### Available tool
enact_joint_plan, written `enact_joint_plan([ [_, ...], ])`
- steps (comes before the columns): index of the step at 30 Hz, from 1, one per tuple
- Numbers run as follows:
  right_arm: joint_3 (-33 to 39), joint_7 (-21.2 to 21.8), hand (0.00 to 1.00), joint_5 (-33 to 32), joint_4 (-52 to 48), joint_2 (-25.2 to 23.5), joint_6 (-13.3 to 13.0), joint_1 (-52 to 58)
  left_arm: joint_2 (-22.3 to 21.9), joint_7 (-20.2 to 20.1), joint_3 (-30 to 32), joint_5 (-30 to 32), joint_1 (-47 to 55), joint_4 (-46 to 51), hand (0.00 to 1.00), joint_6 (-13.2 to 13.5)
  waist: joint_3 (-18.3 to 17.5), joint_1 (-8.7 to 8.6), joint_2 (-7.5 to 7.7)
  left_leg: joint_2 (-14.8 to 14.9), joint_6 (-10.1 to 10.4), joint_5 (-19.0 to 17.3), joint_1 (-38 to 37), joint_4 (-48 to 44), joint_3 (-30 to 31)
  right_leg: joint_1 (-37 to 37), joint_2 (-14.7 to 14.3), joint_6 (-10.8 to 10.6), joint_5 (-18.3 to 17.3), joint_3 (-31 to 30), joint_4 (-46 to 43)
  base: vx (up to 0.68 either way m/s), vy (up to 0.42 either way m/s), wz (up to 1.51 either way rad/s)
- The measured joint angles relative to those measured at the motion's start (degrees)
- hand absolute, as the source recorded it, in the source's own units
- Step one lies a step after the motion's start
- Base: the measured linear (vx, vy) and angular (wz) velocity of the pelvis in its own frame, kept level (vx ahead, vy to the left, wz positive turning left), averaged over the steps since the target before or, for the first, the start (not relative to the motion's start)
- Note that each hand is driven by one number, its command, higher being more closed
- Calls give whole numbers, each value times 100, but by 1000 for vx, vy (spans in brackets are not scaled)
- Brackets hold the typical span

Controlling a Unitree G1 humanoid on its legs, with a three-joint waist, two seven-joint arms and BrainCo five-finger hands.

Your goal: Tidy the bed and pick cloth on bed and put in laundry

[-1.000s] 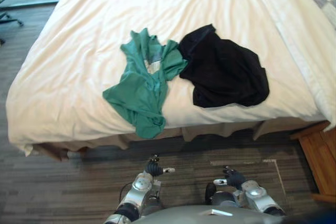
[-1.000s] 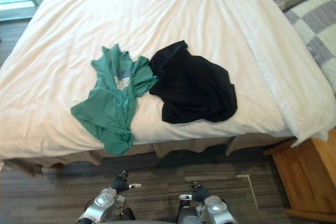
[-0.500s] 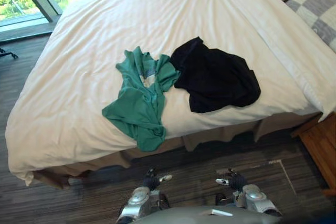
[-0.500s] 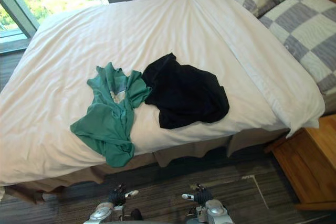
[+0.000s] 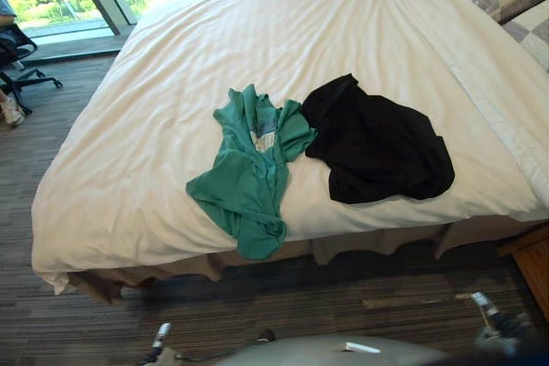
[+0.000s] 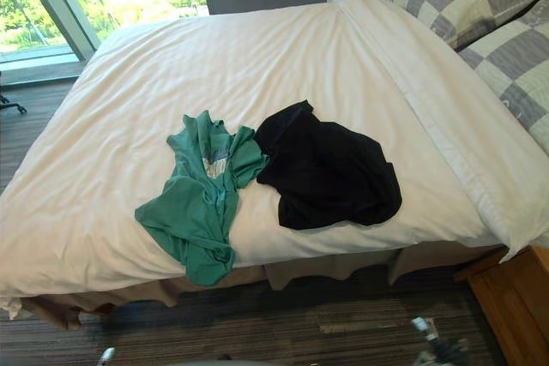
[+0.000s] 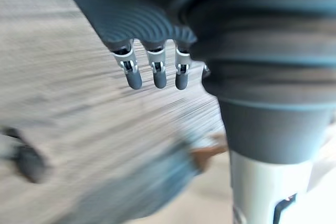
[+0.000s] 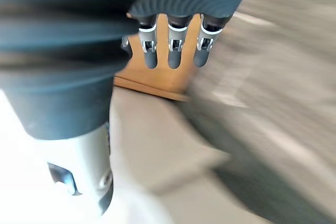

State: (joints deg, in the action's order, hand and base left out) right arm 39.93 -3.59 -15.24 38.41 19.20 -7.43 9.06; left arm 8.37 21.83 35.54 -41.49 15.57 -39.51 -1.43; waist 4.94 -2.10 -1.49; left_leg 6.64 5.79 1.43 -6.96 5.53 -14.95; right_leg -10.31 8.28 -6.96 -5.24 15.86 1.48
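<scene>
- Step: approach phase, nothing picked yet. Green cloth [image 5: 249,177] and black cloth [image 5: 382,147] lie touching near the front edge of the bed [image 5: 146,100]. The green one's end droops over that edge.
- Left hand [image 7: 152,69]: low over the floor, fingers straight, empty.
- Right hand [image 8: 173,45]: also straight-fingered and empty, near a wood cabinet [image 8: 157,80].
- Next, my read: close in on the bed, raise an arm, and bunch the green cloth first, as it's nearest.

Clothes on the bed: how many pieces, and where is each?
2. A green shirt lies at the near edge of the bed, its end hanging over; a black garment touches it on the right. Others may hide underneath.
</scene>
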Motion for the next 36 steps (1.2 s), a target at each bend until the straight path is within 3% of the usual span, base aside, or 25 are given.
enact_joint_plan([
  [3, -12, 31, 0, 105, -927, 157, 10, 8, 253, -46, 363, 244, 27, 768, 0, 195, -93, -6, 70, 27, 7, 10, 13, 11, 21, 71, 0, 20, -70, 36, -93, -51, -17, 7],
  [5, -30, 180, 0, 436, -1662, 218, 26, -25, 517, -151, 530, 814, -43, 1601, 0, 535, -177, -7, 110, 19, 22, 1, 104, 31, 36, 183, -25, 33, -167, 50, -172, -37, -25, 6],
  [9, -227, 558, 0, 919, -2541, 243, 83, -22, 1014, -330, 577, 1413, -293, 2767, 0, 752, -195, -54, 140, 12, 32, 22, 116, -1, 58, 191, -15, 29, -155, 53, -198, 40, -14, 3],
  [10, -418, 661, 0, 1026, -2659, 313, 85, -41, 1163, -397, 318, 1969, -482, 2965, 0, 1372, -191, -75, 134, -1, 32, 22, 121, -2, 64, 194, -13, 29, -154, 51, -199, 47, -12, 3],
  [11, -694, 765, 0, 1140, -2703, 448, 85, -45, 1232, -380, -99, 2809, -640, 3457, 0, 2307, -189, -76, 143, -10, 32, 22, 141, -3, 69, 199, -3, 28, -154, 49, -205, 52, -10, 3],
  [12, -820, 806, 0, 1171, -2761, 496, 83, -49, 1311, -331, -397, 3129, -749, 3862, 0, 2490, -185, -68, 149, -16, 31, 22, 153, -3, 76, 199, 2, 28, -154, 48, -217, 64, 3, 5],
  [13, -1166, 833, 0, 1217, -2871, 607, 85, -160, 1587, -264, -1121, 3733, -1127, 4521, 0, 2582, -183, -78, 145, -37, 25, 27, 159, -3, 96, 208, 14, 28, -154, 45, -246, 50, 10, 1],
  [15, -1755, 919, 0, 1254, -2959, 681, 103, -718, 2041, -397, -2221, 4326, -2057, 4763, 0, 2305, -163, -219, 74, -50, 17, 31, 129, -3, 49, 237, 33, 28, -153, -42, -300, 17, 14, -11],
  [16, -1904, 937, 0, 1308, -2999, 676, 106, -836, 2060, -464, -2414, 4423, -2305, 4758, 0, 2128, -148, -243, 47, -49, 17, 31, 113, -3, -3, 266, 36, 28, -153, -90, -326, -5, 15, -28],
  [18, -2366, 979, 0, 1453, -3138, 653, 118, -1076, 1906, -719, -2914, 4611, -2862, 4662, 0, 1516, -74, -375, -43, -48, 12, 30, 89, -3, -56, 310, 39, 28, -153, -161, -364, 8, 2, -26],
  [20, -2545, 998, 0, 1565, -3062, 611, 148, -1072, 1791, -892, -3109, 4816, -2910, 4324, 0, 1354, -77, -376, -48, -26, 12, 30, 60, -3, -200, 361, 17, 29, -153, -296, -363, 41, -18, -33],
  [21, -2656, 988, 0, 1673, -3046, 512, 159, -980, 1542, -997, -3208, 4062, -2793, 3880, 0, 680, -75, -382, -48, -1, 12, 30, 19, -3, -282, 371, -9, 32, -152, -390, -356, 41, -25, -35],
  [23, -2715, 978, 0, 1757, -3048, 321, 166, -844, 1112, -1075, -3090, 3755, -2534, 3052, 0, 314, -71, -417, -42, 23, 11, 30, -27, -11, -352, 361, -31, 45, -159, -431, -358, 52, -45, -22],
  [25, -2716, 991, 0, 1902, -3051, 150, 197, -730, 732, -1054, -3209, 4168, -1967, 2867, 0, 280, -30, -453, 23, 35, 11, 29, -13, -45, -358, 367, -36, 55, -165, -443, -355, 67, -51, -5],
  [27, -2814, 1006, 0, 1929, -3020, 109, 269, -610, 622, -1069, -3528, 4747, -1689, 2768, 0, 153, 0, -372, 74, 52, 11, 29, -13, -69, -378, 375, -53, 66, -167, -486, -371, 38, -23, -5],
  [28, -2971, 1004, 0, 1952, -2900, 109, 276, -628, 709, -1063, -3563, 5029, -1704, 2366, 0, 153, 0, -327, 74, 75, 12, 28, -31, -79, -454, 408, -69, 72, -163, -560, -413, 16, -9, -19],
  [32, -3254, 1038, 0, 1951, -2650, 108, 271, -657, 1544, -1011, -3393, 5186, -1962, 1268, 0, 152, 3, -313, 71, 117, 26, 18, -34, -159, -671, 525, -98, 130, -123, -723, -463, -24, -9, -26],
  [36, -3260, 1060, 0, 1946, -2635, 114, 390, -675, 1932, -1028, -3228, 5228, -2558, 967, 0, -181, 76, -333, 34, 123, 28, 2, 18, -170, -734, 683, -114, 141, -107, -900, -509, -79, 3, -18],
])
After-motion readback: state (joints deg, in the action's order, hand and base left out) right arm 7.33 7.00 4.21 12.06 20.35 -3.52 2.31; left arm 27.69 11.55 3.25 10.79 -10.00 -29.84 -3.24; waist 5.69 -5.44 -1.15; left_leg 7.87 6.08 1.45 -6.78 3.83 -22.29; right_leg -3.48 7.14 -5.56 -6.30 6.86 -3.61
